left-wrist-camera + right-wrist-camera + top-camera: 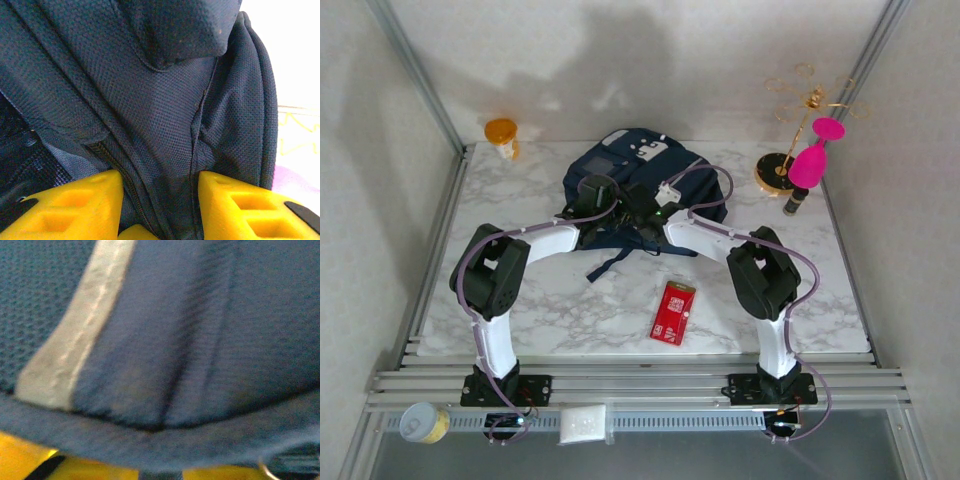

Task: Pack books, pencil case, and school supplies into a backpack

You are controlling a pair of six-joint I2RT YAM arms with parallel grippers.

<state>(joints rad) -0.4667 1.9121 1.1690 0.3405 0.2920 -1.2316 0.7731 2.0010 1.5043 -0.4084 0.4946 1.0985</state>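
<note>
The navy backpack [630, 165] lies at the back middle of the marble table, straps trailing toward me. My left gripper [610, 207] is at its near edge. In the left wrist view the yellow fingers [80, 202] stand on either side of a fold of backpack fabric [165, 125] beside a zip, gripper [160, 187] open. My right gripper [655, 212] is at the same edge. Its wrist view shows a hem of backpack cloth [165, 445] draped over the yellow fingers [100, 472], with a pale stripe [75, 340] beyond. The red packet of school supplies [672, 312] lies flat on the table nearer me. Books and pencil case are out of view.
An orange cup [502, 133] stands at the back left corner. A gold stand with pink pieces [810, 150] and a small dark bottle [793, 203] occupy the back right. A tin [423, 422] and a white packet [583, 425] sit on the near rail.
</note>
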